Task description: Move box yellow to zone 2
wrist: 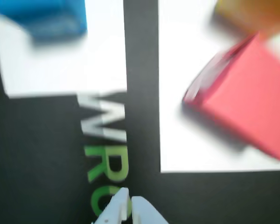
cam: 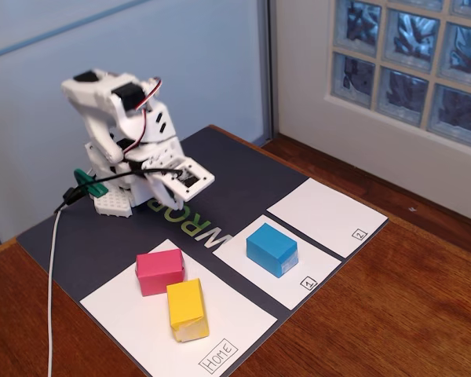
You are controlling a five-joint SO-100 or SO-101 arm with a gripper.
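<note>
The yellow box (cam: 188, 309) lay on the Home sheet (cam: 133, 322), touching the pink box (cam: 158, 272) beside it. The blue box (cam: 272, 249) sat on sheet 1 (cam: 318, 271), with sheet 2 (cam: 326, 216) bare beyond it. The pincer (wrist: 129, 205) hung narrow, nearly closed and holding nothing, over the dark mat (cam: 228, 165) on the tabletop (cam: 424, 306).
</note>
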